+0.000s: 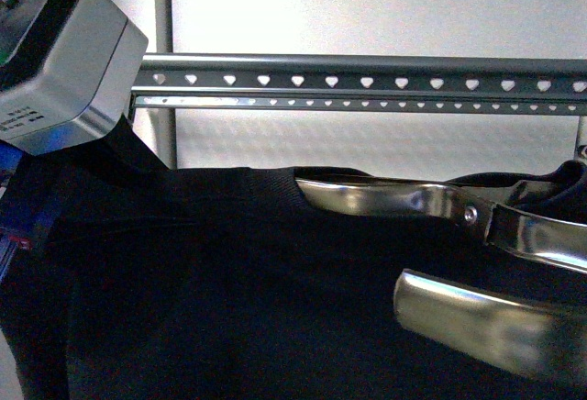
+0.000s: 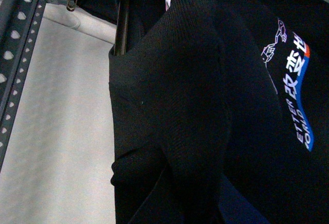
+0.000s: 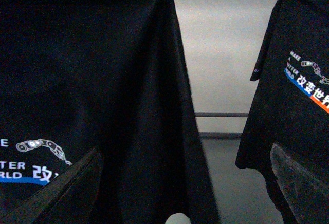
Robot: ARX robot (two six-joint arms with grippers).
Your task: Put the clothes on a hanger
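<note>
- Left gripper is buried in the T-shirt [image 1: 183,272]; I cannot tell its grip.
- Right gripper [image 1: 353,242] gapes empty; a finger could snag the collar [image 1: 295,182], dragging cloth off the rack [image 1: 367,79].

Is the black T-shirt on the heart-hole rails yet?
Not on these: the rails show bare above the T-shirt in the front view. What carries it is hidden.

The front view looks straight ahead from the robot's body, right up against the black T-shirt [image 1: 183,272], with the rack rail [image 1: 367,74] behind. The left wrist view sits closer still on that cloth and rail. The right wrist view stands further back and shows the same lettering [image 3: 308,80] as the left.
</note>
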